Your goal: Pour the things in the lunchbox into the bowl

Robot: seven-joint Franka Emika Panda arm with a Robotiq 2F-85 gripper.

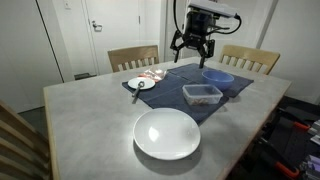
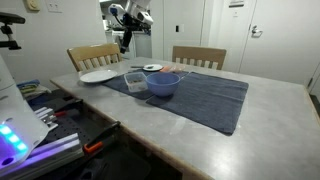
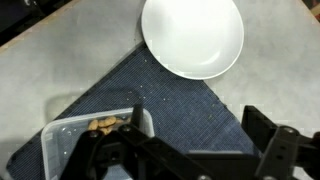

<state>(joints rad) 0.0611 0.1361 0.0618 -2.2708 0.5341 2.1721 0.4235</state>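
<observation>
The clear lunchbox (image 1: pixel 202 96) sits on the dark blue mat, with small brownish pieces (image 1: pixel 201 100) inside. It shows in both exterior views (image 2: pixel 135 80) and at the lower left of the wrist view (image 3: pixel 85 140), where brownish pieces (image 3: pixel 104 125) lie in it. The blue bowl (image 1: pixel 217 77) stands just beyond it; in an exterior view (image 2: pixel 163 84) it stands beside the lunchbox. My gripper (image 1: pixel 193 46) hangs open and empty well above the mat, also seen in an exterior view (image 2: pixel 124 41) and in the wrist view (image 3: pixel 190 135).
A large white plate (image 1: pixel 167 133) lies on the grey table near the mat's corner (image 3: pixel 192 36). A small white dish (image 1: pixel 140 84) with a utensil sits on the mat's far end. Wooden chairs (image 1: pixel 133 57) stand behind the table. The blue mat (image 2: pixel 200 98) covers the middle.
</observation>
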